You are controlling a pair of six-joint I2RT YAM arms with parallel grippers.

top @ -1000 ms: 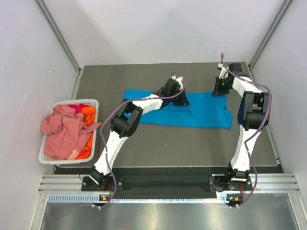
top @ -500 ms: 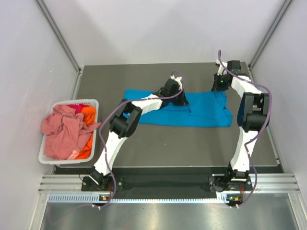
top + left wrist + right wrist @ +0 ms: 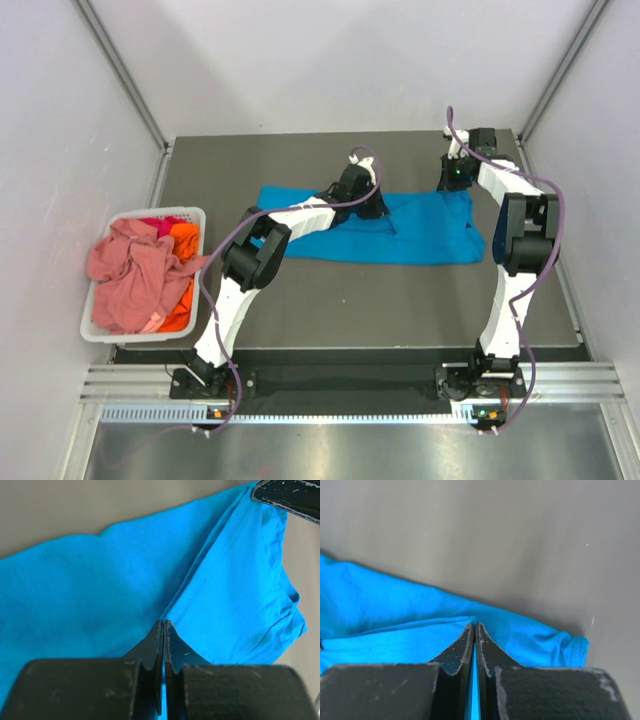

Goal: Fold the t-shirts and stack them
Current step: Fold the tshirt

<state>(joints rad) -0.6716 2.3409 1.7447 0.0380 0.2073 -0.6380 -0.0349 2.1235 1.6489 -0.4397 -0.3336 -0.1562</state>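
Observation:
A turquoise-blue t-shirt (image 3: 400, 232) lies spread across the far middle of the dark table. My left gripper (image 3: 372, 206) sits on its middle, in from the back edge, shut on a fold of the blue cloth (image 3: 210, 595). My right gripper (image 3: 452, 186) is at the shirt's far right corner, shut on the blue cloth edge (image 3: 420, 640). Salmon-pink (image 3: 130, 270), orange (image 3: 180, 300) and red shirts lie crumpled in the white basket (image 3: 190, 214) at the left.
The basket stands at the table's left edge. Metal frame posts (image 3: 125, 85) rise at the back corners, with white walls close on both sides. The right gripper's tip shows at the top right of the left wrist view (image 3: 290, 495).
Both grippers have moved slightly toward the back of the table, pulling the blue shirt's far edge with them. The right arm has shifted a little left.

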